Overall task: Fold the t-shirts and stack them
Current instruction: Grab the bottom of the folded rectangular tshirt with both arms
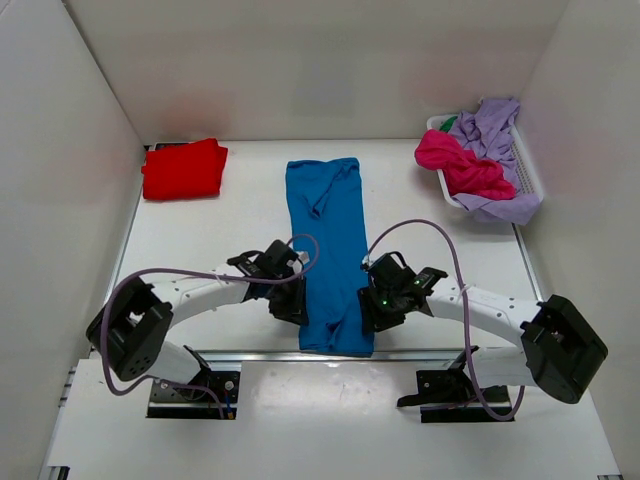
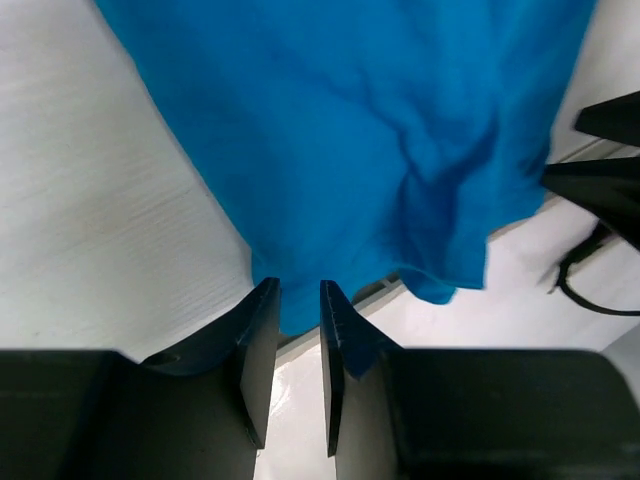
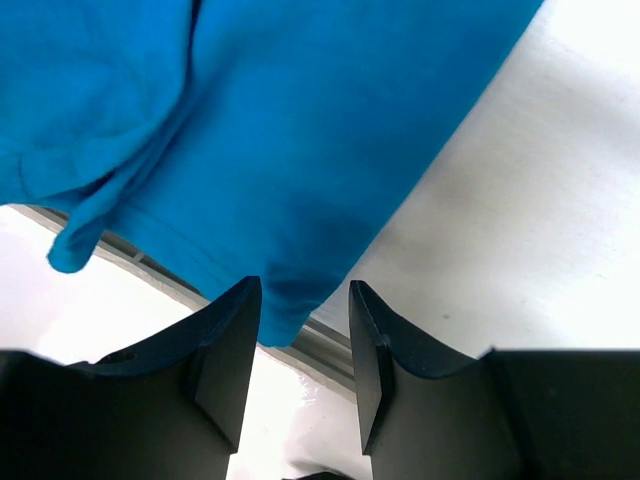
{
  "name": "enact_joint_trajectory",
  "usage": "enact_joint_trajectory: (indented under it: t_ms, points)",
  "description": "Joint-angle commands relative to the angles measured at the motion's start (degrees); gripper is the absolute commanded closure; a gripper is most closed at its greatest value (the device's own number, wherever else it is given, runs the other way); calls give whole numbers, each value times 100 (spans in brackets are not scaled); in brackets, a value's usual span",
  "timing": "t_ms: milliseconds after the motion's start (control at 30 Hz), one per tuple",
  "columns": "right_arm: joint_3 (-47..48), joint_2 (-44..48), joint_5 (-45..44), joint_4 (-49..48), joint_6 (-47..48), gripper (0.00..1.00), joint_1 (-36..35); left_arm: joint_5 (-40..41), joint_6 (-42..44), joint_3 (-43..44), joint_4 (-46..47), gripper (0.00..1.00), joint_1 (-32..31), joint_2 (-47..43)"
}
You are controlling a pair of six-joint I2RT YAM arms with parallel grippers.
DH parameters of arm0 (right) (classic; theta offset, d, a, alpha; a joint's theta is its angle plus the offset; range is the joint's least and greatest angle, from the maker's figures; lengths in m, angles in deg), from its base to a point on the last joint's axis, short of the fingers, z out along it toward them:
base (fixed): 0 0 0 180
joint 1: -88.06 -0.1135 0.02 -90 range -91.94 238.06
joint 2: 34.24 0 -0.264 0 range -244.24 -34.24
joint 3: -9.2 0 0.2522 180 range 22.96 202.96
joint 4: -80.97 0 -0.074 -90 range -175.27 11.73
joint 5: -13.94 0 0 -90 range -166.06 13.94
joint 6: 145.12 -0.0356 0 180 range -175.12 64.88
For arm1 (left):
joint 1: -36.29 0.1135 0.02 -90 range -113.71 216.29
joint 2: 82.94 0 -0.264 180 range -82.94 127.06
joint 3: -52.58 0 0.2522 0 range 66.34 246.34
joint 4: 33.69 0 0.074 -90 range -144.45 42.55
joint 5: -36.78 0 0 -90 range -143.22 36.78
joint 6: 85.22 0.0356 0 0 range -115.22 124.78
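Red shirt (image 1: 183, 168) back-left; white basket (image 1: 529, 172) holds pink shirt (image 1: 462, 165).

On the table (image 1: 230, 230), a folded t-shirt (image 1: 184, 168) lies behind-left of the spread t-shirt (image 1: 328, 250); a basket (image 1: 529, 172) holding crumpled t-shirts (image 1: 465, 165) stands behind-right.

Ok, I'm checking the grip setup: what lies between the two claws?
The near end of the blue t-shirt, its hem at the front edge of the table. The left claw and right claw flank it; the top view shows this.
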Motion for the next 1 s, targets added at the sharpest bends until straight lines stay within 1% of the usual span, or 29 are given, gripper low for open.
enact_joint_trajectory:
  t_ms: [0, 200, 267, 333, 433, 500, 533, 600, 667, 700, 733, 767, 833, 967]
  points:
    - [-54, 169, -48, -68, -185, 62, -60, 292, -95, 48, -9, 66, -140, 94]
    - [-195, 266, -39, -16, -237, 62, -78, 433, -376, -92, -27, 65, -561, 173]
    - [-178, 283, -57, -59, -246, 62, -51, 415, -455, -180, 43, 64, -562, 183]
    - [-177, 249, 13, -33, -273, 60, -69, 467, -456, -163, -62, 60, -623, 235]
    - [-203, 248, -13, -15, -396, 58, -200, 565, -429, -145, -185, 59, -624, 244]
    - [-203, 195, -13, 2, -440, 58, -210, 547, -447, -224, -150, 58, -702, 287]
    - [-178, 152, 5, 11, -466, 59, -236, 582, -464, -199, -133, 61, -720, 288]
    - [-221, 125, -13, -85, -562, 66, -271, 583, -456, -233, -80, 68, -764, 367]
    - [-265, 82, 58, -112, -580, 82, -350, 539, -491, -260, -71, 83, -764, 376]
    - [-283, 73, 75, -173, -598, 86, -324, 556, -482, -260, -36, 85, -764, 359]
    - [-283, 81, 93, -200, -607, 87, -315, 573, -456, -269, -36, 91, -747, 367]
    - [-309, 73, 119, -165, -581, 92, -306, 591, -482, -286, -36, 99, -738, 358]
    - [-397, 29, 137, -262, -581, 100, -341, 556, -447, -278, -71, 100, -756, 350]
    - [-476, 46, 58, -218, -589, 100, -280, 600, -395, -286, -264, 100, -747, 209]
